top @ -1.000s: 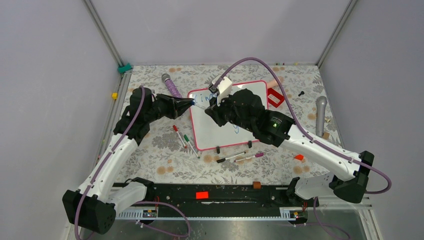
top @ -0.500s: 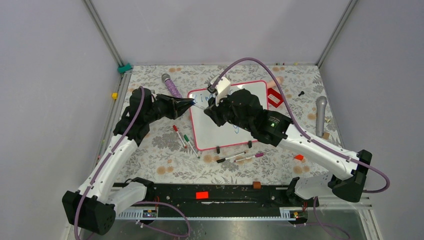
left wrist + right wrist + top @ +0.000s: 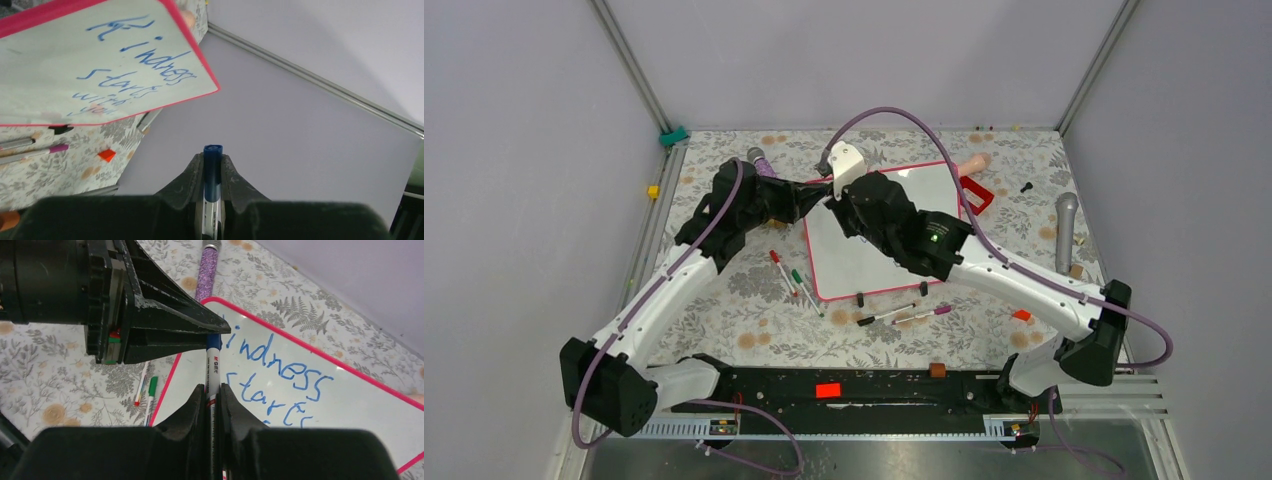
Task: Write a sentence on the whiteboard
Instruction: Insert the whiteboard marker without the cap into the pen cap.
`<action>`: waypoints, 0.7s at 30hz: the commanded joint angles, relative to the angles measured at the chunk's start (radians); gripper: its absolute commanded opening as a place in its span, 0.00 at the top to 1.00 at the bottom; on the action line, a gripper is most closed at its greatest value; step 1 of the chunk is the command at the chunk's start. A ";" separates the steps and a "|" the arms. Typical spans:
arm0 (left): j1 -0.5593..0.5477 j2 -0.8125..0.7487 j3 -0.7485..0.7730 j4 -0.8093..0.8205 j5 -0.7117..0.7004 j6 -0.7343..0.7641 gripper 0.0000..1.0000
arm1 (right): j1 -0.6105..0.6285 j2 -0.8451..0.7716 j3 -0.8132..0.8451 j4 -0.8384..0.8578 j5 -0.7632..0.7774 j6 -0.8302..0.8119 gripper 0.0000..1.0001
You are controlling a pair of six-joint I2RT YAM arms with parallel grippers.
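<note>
The whiteboard [image 3: 874,255] lies flat mid-table, white with a pink-red rim, and also shows in the left wrist view [image 3: 100,65] and the right wrist view [image 3: 310,390]. Blue handwriting on it reads "Kindness starts with you". A white marker [image 3: 212,365] with a blue cap [image 3: 212,167] hangs over the board's far left corner. My right gripper [image 3: 212,390] is shut on the marker's body. My left gripper [image 3: 212,160] is shut on its blue cap end. The two grippers meet tip to tip, left [image 3: 817,192] and right [image 3: 836,200].
A purple glitter microphone [image 3: 769,172] lies behind the left gripper. Red and green markers [image 3: 789,275] lie left of the board, and two more markers [image 3: 904,315] lie in front of it. A red object [image 3: 977,195] and a grey microphone [image 3: 1065,230] lie to the right.
Both arms have shifted toward the far left corner of the board. The right gripper moved back, the left gripper moved back and right, and both now grip the same marker.
</note>
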 commanded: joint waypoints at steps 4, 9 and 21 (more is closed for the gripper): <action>-0.148 -0.018 0.101 0.013 0.106 -0.163 1.00 | -0.010 0.137 0.159 0.119 0.072 -0.064 1.00; -0.159 -0.066 0.077 -0.027 0.123 -0.166 1.00 | -0.026 0.172 0.223 0.088 0.016 -0.040 1.00; -0.013 -0.148 -0.052 0.022 0.184 -0.101 0.65 | -0.032 0.098 0.273 -0.116 -0.022 0.084 1.00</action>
